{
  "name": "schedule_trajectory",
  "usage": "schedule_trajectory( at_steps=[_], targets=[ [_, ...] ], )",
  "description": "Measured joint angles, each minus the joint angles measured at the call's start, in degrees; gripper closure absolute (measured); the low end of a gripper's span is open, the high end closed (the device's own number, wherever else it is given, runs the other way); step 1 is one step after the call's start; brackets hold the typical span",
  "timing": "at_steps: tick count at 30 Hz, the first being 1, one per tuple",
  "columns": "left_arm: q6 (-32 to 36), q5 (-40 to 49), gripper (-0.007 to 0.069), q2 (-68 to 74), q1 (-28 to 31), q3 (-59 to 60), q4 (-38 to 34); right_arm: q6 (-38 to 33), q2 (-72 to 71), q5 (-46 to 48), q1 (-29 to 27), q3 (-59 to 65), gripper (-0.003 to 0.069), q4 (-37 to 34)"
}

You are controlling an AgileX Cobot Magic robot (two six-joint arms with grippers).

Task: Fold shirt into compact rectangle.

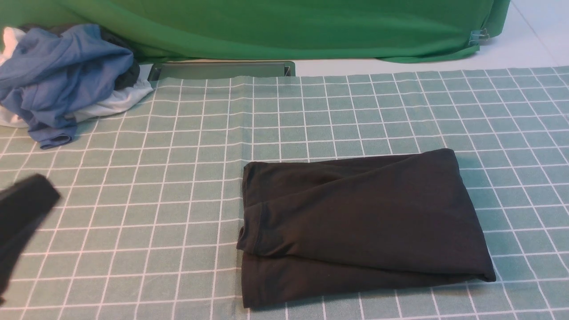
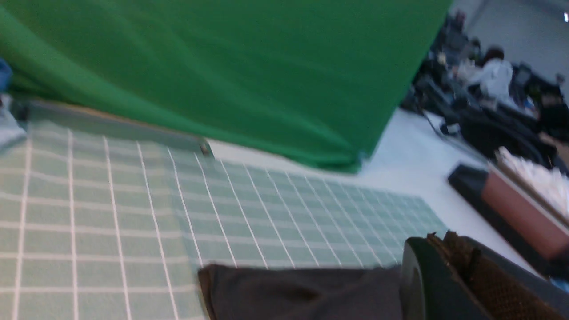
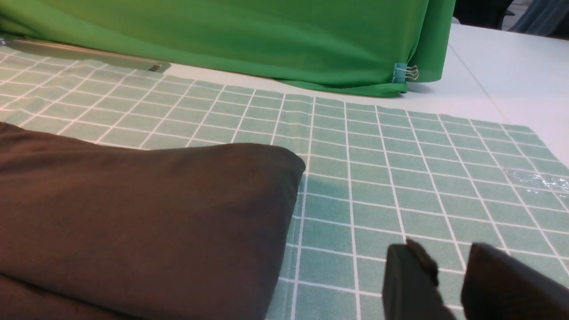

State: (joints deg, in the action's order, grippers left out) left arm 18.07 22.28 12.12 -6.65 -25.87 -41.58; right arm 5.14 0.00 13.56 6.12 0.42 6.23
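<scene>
you have the black soft-knit shirt (image 1: 355, 222) lying near your edge of the bench, a little right of centre, on the pale green cloth with the white grid (image 1: 178, 178). it is doubled over into a thick, roughly rectangular bundle: the fold runs down its right side, and the loose hems stack at its left, where a lower layer sticks out at the near edge. that offset suggests the layers are not quite squared, so judge it as nearly compact rather than tidy. no chest print shows; it is presumably folded inside.

the shirt rests flat on its own, and neither gripper touches it. your right gripper (image 3: 449, 271) shows only in its wrist view, hanging just beside the rounded folded corner, over bare grid cloth, with its two dark fingers (image 3: 406, 280) parted by a narrow gap and nothing between them. it reads as released. your left gripper (image 1: 22, 209) sits well apart at the left edge of the front view, blurred; the pictures alone do not show its jaws, but take it as clenched and empty, since no cloth hangs from it.

further back on the left lies a crumpled heap of blue and white garments (image 1: 66, 75), apart from the shirt. behind it all a grey metal strip (image 1: 222, 70) runs along the cloth's far edge, and a green fabric backdrop (image 1: 289, 26) hangs over the bench (image 1: 511, 49), clipped at its right corner.
</scene>
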Motion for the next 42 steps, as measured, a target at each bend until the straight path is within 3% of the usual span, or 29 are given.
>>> schedule_trajectory(
  at_steps=[3, 8, 16, 22, 25, 32, 35, 42],
  targets=[
    [0.1, -4.5, 0.0609, -2.4, 0.0, 1.5, 2.5, 0.0, 0.0, 0.0, 0.0, 0.0, 0.0441, 0.0],
    [0.2, -4.9, 0.0608, -2.5, 0.0, 2.0, 7.6, 0.0, 0.0, 0.0, 0.0, 0.0, 0.0434, 0.0],
    [0.4, -4.9, 0.0608, -2.6, 0.0, 2.1, 9.7, 0.0, 0.0, 0.0, 0.1, 0.0, 0.0424, 0.0],
    [0.1, -6.3, 0.0608, -2.6, 0.0, 4.7, 17.8, 0.0, 0.0, 0.0, 0.1, 0.0, 0.0422, 0.0],
    [-4.8, -8.8, 0.0608, -2.6, 0.0, 9.0, 22.4, 0.0, 0.0, 0.0, 0.1, 0.0, 0.0422, 0.0],
    [-26.9, -11.7, 0.0608, -4.3, 0.0, 22.0, 39.7, 0.0, 0.0, 0.0, 0.1, 0.0, 0.0422, 0.0],
    [-31.5, -11.9, 0.0608, -7.6, 0.7, 25.0, 44.1, 0.0, 0.0, 0.0, 0.1, 0.0, 0.0422, 0.0],
    [-34.8, -11.7, 0.0608, -12.1, 5.0, 26.1, 43.1, 0.1, 0.0, 0.0, 0.1, 0.0, 0.0421, 0.0]
  ],
)
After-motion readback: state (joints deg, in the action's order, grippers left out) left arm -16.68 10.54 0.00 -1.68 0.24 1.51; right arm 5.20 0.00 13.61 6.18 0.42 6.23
